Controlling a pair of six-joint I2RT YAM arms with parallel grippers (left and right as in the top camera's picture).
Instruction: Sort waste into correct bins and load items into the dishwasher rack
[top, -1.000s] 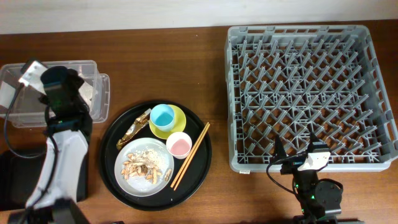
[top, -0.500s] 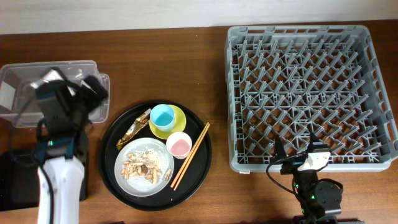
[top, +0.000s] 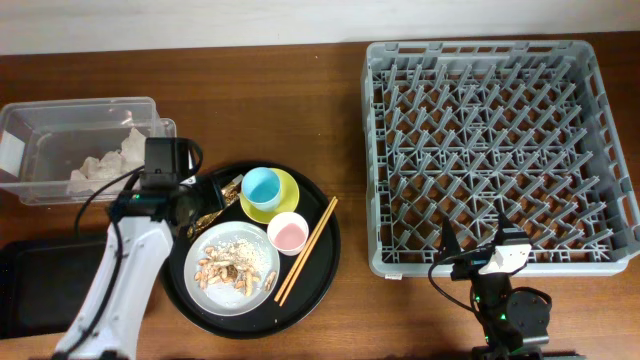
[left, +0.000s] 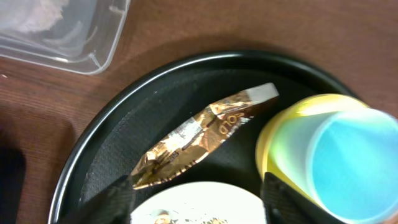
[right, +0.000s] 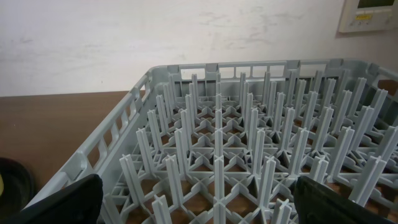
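Brownish wrapper (left: 202, 140): flat on round tray (left: 115, 146) — beside bowl (left: 270, 146)
Left gripper (left: 199, 198): near wrapper, fingers parted, empty
Right gripper (right: 199, 202): wide apart, empty — before rack (right: 249, 143)
Napkins (top: 105, 165): in tub (top: 40, 115)

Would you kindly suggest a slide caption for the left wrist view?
Left pincer open over the crinkled gold wrapper on the round black tray, beside the blue cup in the yellow bowl.

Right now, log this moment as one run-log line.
left gripper open over wrapper on round black tray | napkins in clear tub | right gripper open at rack edge | dishes not yet racked
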